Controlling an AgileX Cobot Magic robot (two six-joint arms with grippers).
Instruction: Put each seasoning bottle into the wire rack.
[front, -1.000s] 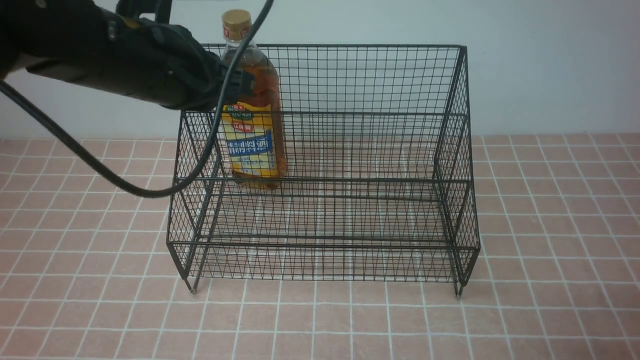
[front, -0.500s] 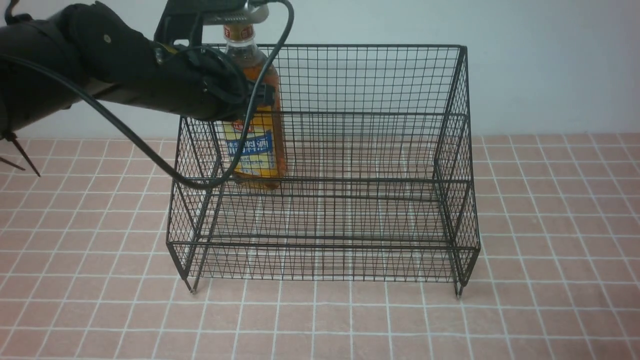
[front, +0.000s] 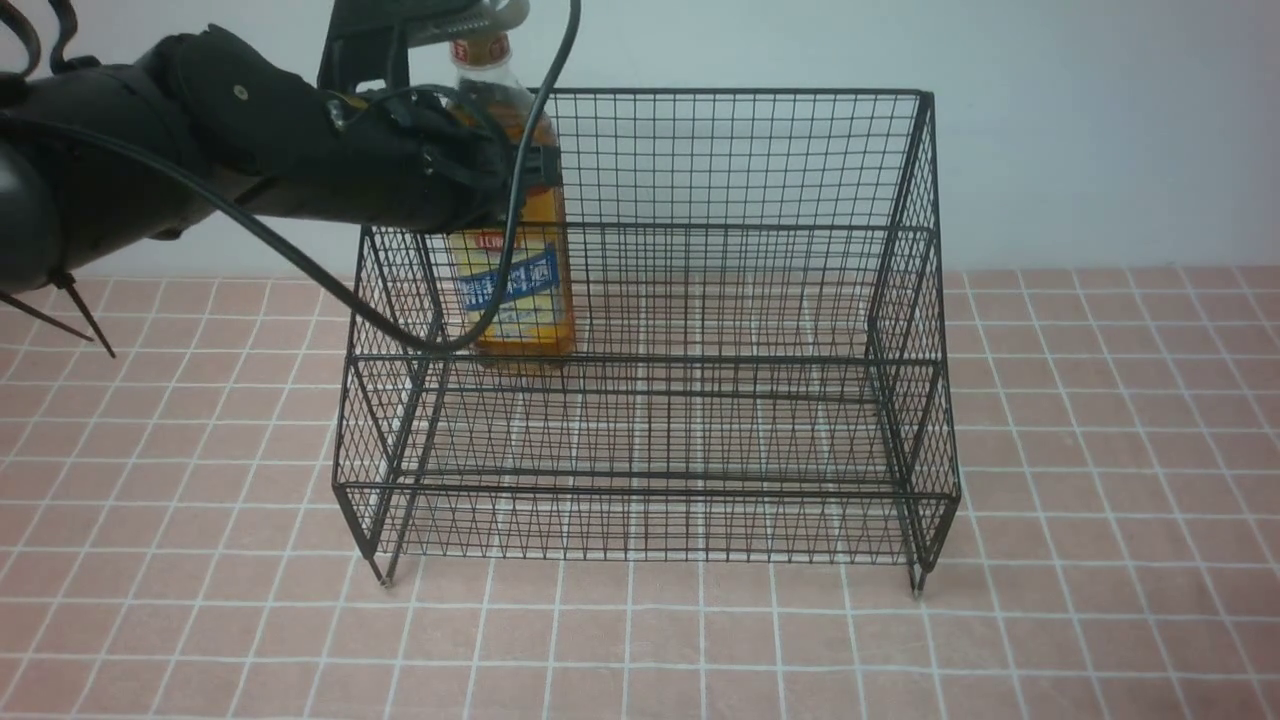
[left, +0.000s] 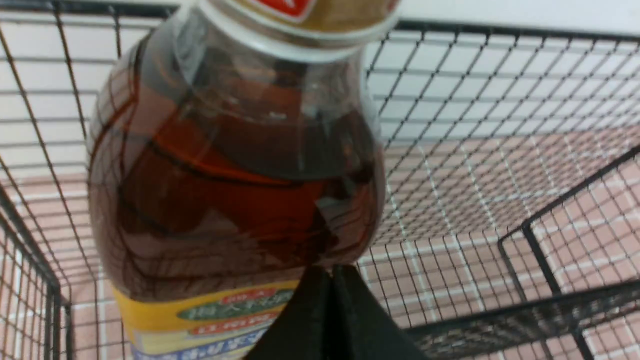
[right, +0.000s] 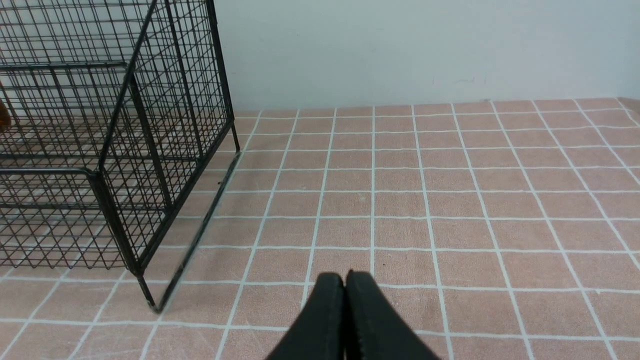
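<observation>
Seasoning bottle (front: 520, 290) now farther back in wire rack (front: 740, 93). Left gripper (left: 327, 272) pressed together, tips touching bottle directly ahead. Right gripper (right: 345, 277) pressed together above surface (right: 450, 200), rack nearby.

The black two-tier wire rack (front: 740, 92) is sitting ahead of me; the amber, gold-capped seasoning bottle (front: 515, 290) is standing near-upright at its upper tier's left end.

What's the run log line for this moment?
clear plastic amber bottle: upright in black wire-mesh rack | left end effector: shut at bottle | right end effector: shut
</observation>
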